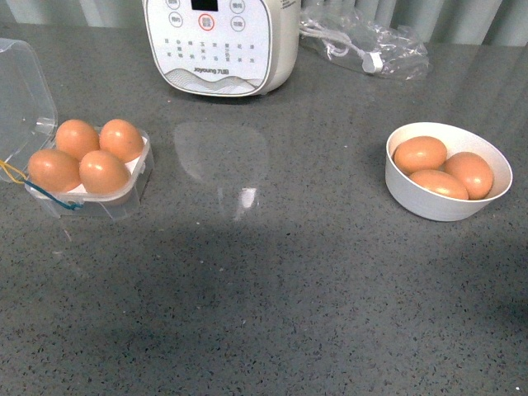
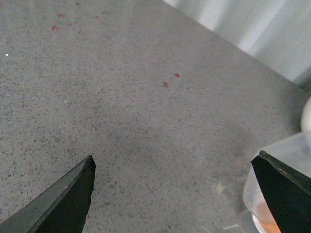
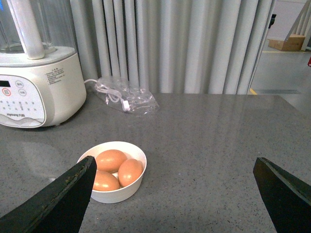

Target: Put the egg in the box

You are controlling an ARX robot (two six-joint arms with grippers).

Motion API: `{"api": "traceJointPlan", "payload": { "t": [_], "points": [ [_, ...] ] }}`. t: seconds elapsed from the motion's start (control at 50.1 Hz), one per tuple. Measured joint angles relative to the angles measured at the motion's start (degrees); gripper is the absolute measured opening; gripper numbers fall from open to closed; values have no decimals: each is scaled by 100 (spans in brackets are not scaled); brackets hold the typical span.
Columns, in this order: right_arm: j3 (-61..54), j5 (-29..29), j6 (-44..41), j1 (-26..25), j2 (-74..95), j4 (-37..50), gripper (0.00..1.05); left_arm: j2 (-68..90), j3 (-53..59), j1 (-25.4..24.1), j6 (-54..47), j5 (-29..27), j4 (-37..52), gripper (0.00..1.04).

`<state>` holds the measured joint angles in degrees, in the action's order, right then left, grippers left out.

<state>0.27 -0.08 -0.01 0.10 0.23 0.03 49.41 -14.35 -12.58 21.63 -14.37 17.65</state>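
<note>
— Up front, where are eggs (image 1: 104,171)?
— Four fill the box (image 1: 139,175), left; three in the bowl (image 1: 445,210), right.
— Left wrist?
— Empty: left fingers (image 2: 68,204) wide, beside box.
— Right wrist?
— Empty too: right fingers (image 3: 68,199) wide, bowl ahead. Those eggs look light, slick, brittle: cradle the middle softly.

Box (image 1: 136,177) is set at left of table (image 1: 272,289), w/ lid (image 1: 21,91) laid open to its left. 4 eggs (image 1: 77,139) are held in it, 2 in front, 2 behind. Bowl (image 1: 437,206) is placed well apart at right, w/ 3 eggs (image 1: 421,153) in it. Cooker (image 1: 219,45) is stood at back centre, bag (image 1: 371,41) just to its right.
</note>
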Motion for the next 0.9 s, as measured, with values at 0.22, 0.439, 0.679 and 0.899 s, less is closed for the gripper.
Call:
{"api": "traceJointPlan", "payload": {
  "t": [0.22,0.439,0.679,0.899],
  "points": [
    [0,-2,0,0,0,0,97,3300,-1633,-92,109,310,581,98],
    [2,-2,0,0,0,0,97,4551,-2811,107,393,662,-42,98],
    [0,0,0,0,0,0,97,4100,-2715,625,793,1285,-691,98],
    [0,0,0,0,0,0,97,3386,-2120,234,739,245,-66,98]
  ]
}}
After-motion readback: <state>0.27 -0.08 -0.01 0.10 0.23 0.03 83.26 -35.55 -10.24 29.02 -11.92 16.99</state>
